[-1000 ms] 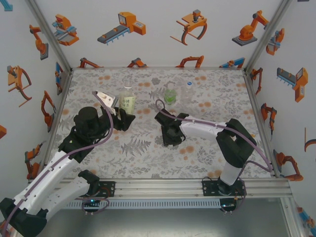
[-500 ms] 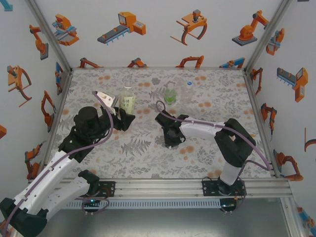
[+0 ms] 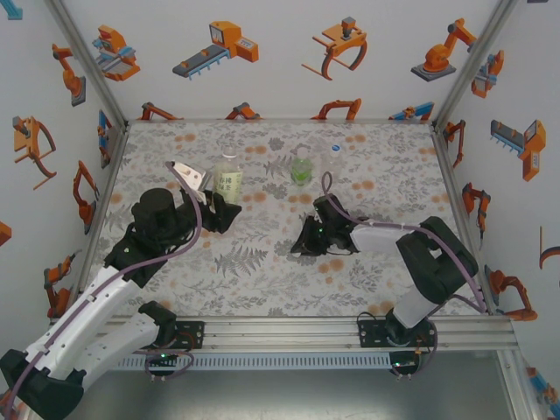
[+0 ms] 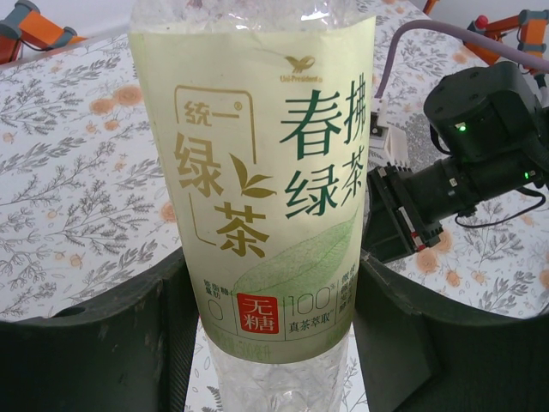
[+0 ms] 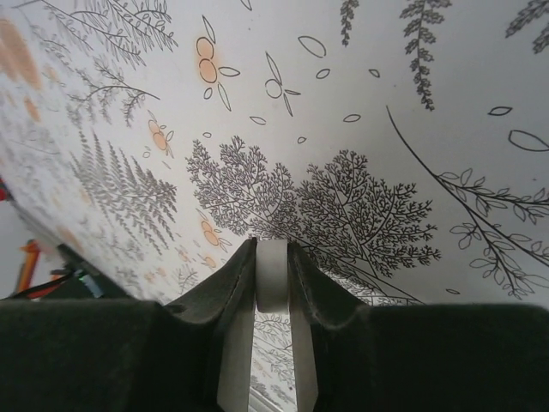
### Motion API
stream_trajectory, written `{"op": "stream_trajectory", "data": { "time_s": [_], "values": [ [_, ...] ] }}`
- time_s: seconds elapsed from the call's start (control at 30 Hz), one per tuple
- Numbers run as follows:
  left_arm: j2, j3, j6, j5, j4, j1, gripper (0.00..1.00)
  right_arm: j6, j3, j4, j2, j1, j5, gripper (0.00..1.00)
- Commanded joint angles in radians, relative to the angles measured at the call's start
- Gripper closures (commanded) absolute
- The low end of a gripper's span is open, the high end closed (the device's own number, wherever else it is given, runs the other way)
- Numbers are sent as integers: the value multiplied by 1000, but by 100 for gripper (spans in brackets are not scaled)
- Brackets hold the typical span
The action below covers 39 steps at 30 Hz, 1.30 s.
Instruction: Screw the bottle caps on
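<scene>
The bottle with the pale yellow label (image 3: 227, 180) stands upright at the back left, and my left gripper (image 3: 219, 210) is shut on its lower body. In the left wrist view this bottle (image 4: 274, 172) sits between both fingers (image 4: 429, 343). Its neck is out of that frame. My right gripper (image 3: 302, 242) is low over the table's middle, part open around the white cap (image 5: 273, 279), which is edge-on between the fingertips. The green-label bottle (image 3: 301, 169) and the unlabelled bottle (image 3: 333, 160), with a blue cap (image 3: 335, 144) on top, stand at the back centre.
The flower-patterned tabletop (image 3: 262, 262) is bounded by metal frame rails and walls with robot pictures. The right arm's wrist (image 4: 467, 163) shows just right of the held bottle. A white boxy block (image 3: 186, 173) with a purple cable sits on my left wrist.
My right gripper has closed partway around the white cap, and its wrist has swung to the right. The left arm and its bottle have stayed still.
</scene>
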Motion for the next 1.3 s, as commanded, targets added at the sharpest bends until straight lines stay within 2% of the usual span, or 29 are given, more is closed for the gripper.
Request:
{"op": "stream_trajectory", "data": {
  "time_s": [0.0, 0.2, 0.4, 0.53, 0.73, 1.0, 1.27],
  "values": [
    [5, 27, -19, 20, 20, 9, 100, 41, -72, -27, -10, -13, 16, 71],
    [10, 27, -21, 20, 25, 11, 100, 7, -68, -234, -108, -20, 108, 66],
    [18, 27, -25, 31, 32, 11, 100, -54, 44, -429, -178, -9, 212, 65],
    [23, 30, -26, 30, 27, 12, 100, -130, 159, -550, -167, 51, 309, 65],
    [11, 27, -26, 27, 13, 15, 100, -228, 353, -737, -42, 178, 496, 59],
    [-20, 14, -19, 3, -4, 15, 100, -243, 431, -702, 55, 227, 554, 56],
    [-31, 10, -11, -4, -9, 17, 100, -244, 440, -653, 110, 230, 485, 52]
  ]
}}
